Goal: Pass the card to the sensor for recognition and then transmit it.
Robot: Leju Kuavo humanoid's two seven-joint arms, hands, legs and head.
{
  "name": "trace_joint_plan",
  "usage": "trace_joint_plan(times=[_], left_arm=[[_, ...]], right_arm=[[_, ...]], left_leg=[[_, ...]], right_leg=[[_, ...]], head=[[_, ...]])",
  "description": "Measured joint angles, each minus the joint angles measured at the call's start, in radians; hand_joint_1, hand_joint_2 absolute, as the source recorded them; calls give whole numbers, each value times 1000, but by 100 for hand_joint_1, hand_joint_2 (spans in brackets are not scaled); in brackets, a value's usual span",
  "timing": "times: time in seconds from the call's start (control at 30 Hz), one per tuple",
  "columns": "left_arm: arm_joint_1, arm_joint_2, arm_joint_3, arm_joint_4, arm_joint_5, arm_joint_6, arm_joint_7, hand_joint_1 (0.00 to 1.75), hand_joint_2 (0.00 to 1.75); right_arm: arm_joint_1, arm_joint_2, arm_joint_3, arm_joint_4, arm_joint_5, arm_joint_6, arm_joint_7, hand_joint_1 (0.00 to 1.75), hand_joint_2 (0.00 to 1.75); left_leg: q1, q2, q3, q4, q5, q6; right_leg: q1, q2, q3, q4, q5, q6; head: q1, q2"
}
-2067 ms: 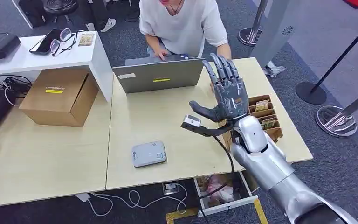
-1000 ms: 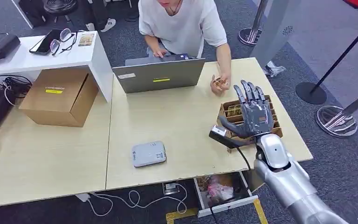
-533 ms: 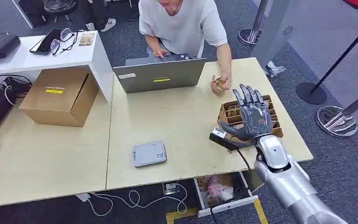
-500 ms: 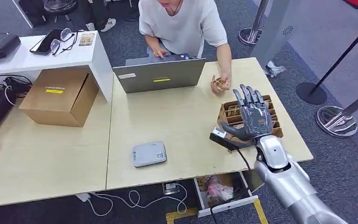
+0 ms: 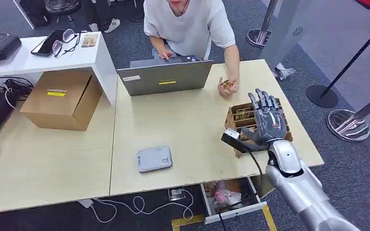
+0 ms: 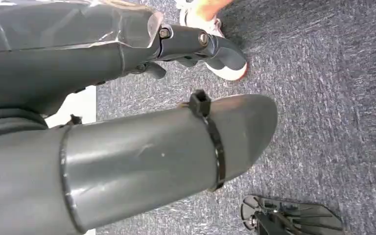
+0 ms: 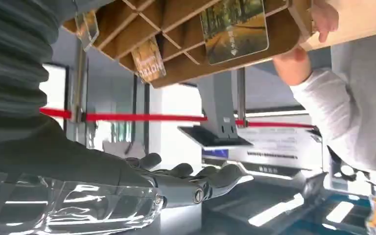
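The grey sensor point(image 5: 154, 158) lies flat, well to the left of the compartmented cardboard box point(image 5: 237, 118) where the cards point(image 7: 233, 28) stand upright in slots. Directly above it the right hand point(image 5: 268, 121) hovers, fingers spread, holding nothing; its reach is probably downward.

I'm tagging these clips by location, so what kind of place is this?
Probably an office or demo hall: a person works at a laptop on pale desks, carpet covers the floor, and belt stanchions rope off the area.
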Motion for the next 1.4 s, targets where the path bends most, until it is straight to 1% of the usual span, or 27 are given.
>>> trace_joint_plan(times=[0.2, 0.33, 0.43, 0.57, 0.7, 0.97, 1.13, 1.27, 1.4], left_arm=[[4, 0, 3, 0, 4, -1, 2, 0, 0], [5, 0, 8, 0, 7, -3, 2, 0, 0], [6, 1, 10, 0, 10, -3, 1, 0, 0], [7, 1, 13, 0, 13, -5, -3, 0, 0], [7, 2, 15, 0, 13, -6, -7, 0, 0], [9, 2, 17, 2, 13, -15, -27, 0, 0], [11, 5, 17, 5, 10, -23, -36, 0, 0], [12, 1, 17, 6, 16, -5, -47, 0, 0], [12, -1, 17, 11, 16, -3, -50, 0, 0]], right_arm=[[64, -35, -27, -121, -30, 44, 3, 0, 175], [90, -71, -36, -208, -58, 151, -10, 0, 175], [92, -108, -37, -262, -83, 217, -26, 0, 175], [88, -146, -35, -307, -113, 307, -43, 0, 175], [77, -166, -26, -325, -137, 372, -57, 0, 175], [22, -193, 19, -325, -138, 431, -72, 0, 175], [3, -214, 50, -316, -144, 452, -70, 0, 175], [-6, -236, 72, -307, -149, 465, -67, 0, 175], [-17, -266, 90, -304, -155, 487, -61, 0, 175]], left_leg=[[0, 0, 0, 0, -1, 1], [-1, 0, 0, 0, -1, 1], [-1, 0, 0, 0, -1, 1], [-1, 0, 0, 0, -1, 1], [-1, 0, 0, 0, -1, 1], [-1, 0, 0, 0, -1, 1], [-1, 0, 0, 0, -1, 1], [-1, 0, 0, 0, -1, 1], [-1, 0, 0, 0, -1, 1]], right_leg=[[0, 0, 0, 0, 0, 0], [0, 0, 0, 0, 0, 1], [-1, 0, 0, 0, 0, 1], [-1, 0, 0, 0, 0, 1], [-1, 0, 0, 0, 0, 1], [-1, 0, 0, 0, 0, 1], [-1, 0, 0, 0, 0, 1], [-1, -1, 0, 0, 0, 1], [-1, -1, 0, 0, 0, 1]], head=[[0, 0], [0, 0], [0, 0], [0, 0], [0, 0], [0, 0], [0, 0], [0, 0], [0, 0]])
